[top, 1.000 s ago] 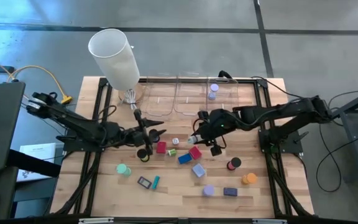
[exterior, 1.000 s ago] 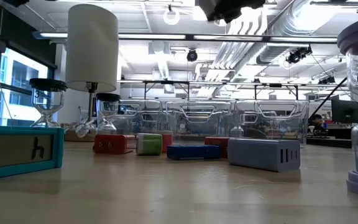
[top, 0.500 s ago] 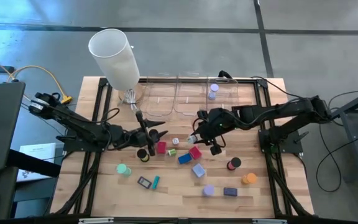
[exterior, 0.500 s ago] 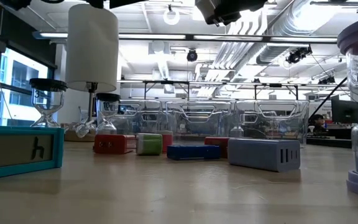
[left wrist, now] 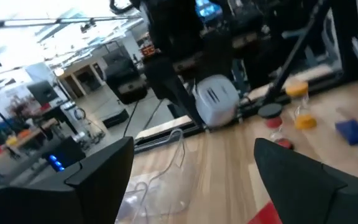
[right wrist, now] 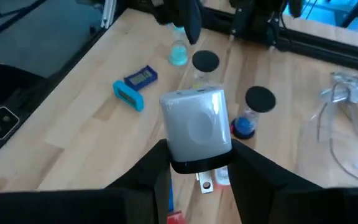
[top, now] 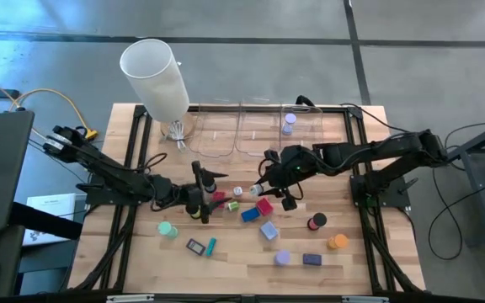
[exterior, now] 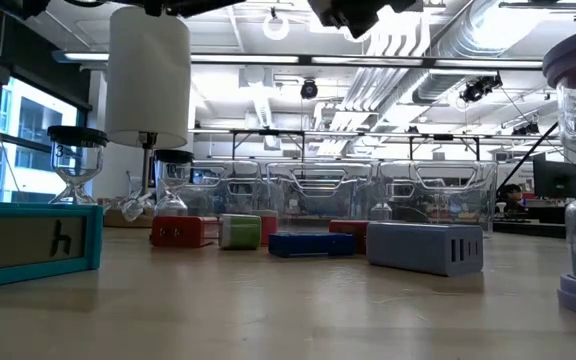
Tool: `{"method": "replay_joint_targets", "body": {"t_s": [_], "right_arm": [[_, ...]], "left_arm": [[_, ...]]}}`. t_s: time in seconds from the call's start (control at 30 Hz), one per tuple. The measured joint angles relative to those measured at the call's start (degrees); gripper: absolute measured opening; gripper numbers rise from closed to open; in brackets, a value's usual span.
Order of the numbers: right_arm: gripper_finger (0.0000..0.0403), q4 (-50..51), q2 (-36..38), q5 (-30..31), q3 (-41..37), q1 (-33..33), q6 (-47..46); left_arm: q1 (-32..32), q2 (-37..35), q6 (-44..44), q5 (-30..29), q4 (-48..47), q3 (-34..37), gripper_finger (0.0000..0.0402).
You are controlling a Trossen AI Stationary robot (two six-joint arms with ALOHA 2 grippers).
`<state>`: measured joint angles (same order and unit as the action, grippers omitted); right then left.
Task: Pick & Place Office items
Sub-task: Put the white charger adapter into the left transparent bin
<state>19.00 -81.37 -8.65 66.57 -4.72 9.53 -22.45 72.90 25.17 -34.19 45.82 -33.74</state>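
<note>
The office items lie scattered over the middle of the wooden table: a red block [top: 218, 199], a second red block [top: 264, 206], a blue block [top: 249, 215], a green roll [top: 167, 229], a teal stick [top: 212, 246] and an orange roll [top: 337, 241]. My left gripper [top: 214, 189] is open beside the first red block, which shows at the picture's bottom edge [left wrist: 272, 211] in the left wrist view. My right gripper [top: 262, 182] hangs above the table's middle, shut on a pale grey plug cube [right wrist: 194, 127]. My right gripper pinches the plug cube between its two fingers [right wrist: 151, 177], on two opposite sides at the cube's prong end [right wrist: 201, 165]. The fingers slant down toward the table's left. The cube is lifted clear of the table, and most of it stands out beyond the fingertips.
Clear bins [top: 259, 126] stand along the far edge, and one holds a lavender piece [top: 288, 124]. A tall white cylinder [top: 154, 77] rises at the far left. More pieces lie toward the near edge: a lavender block [top: 269, 230], a lavender roll [top: 282, 257] and a dark blue block [top: 311, 259].
My left gripper has shifted a little toward the table's right and near edge, closer to the red block, and its fingers stand wider apart than before. My right gripper has kept the plug cube aloft and drifted slightly toward the table's left.
</note>
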Motion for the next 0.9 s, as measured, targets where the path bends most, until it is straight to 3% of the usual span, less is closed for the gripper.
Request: {"method": "replay_joint_targets", "body": {"t_s": [0.3, 0.63, 0.77, 0.9], "right_arm": [[0.0119, -3.7, -3.4, 0.7, 0.1, 0.6, -5.0], [0.0119, -5.0, -3.4, 0.8, 0.0, 0.6, -6.6], [0.0119, -4.7, -3.4, 0.7, 0.0, 0.6, -6.9], [0.0119, -6.0, -3.4, -0.2, 0.0, 0.6, -8.4]], "left_arm": [[0.3, 2.3, -6.3, 0.0, 3.7, 0.0, 0.0327], [-0.2, 2.7, 26.0, 3.7, -1.2, -0.5, 0.0327], [1.3, 2.7, 27.9, 8.2, -3.6, -3.4, 0.0322], [3.8, 2.7, 27.1, 10.9, -14.5, -7.5, 0.0319]]}}
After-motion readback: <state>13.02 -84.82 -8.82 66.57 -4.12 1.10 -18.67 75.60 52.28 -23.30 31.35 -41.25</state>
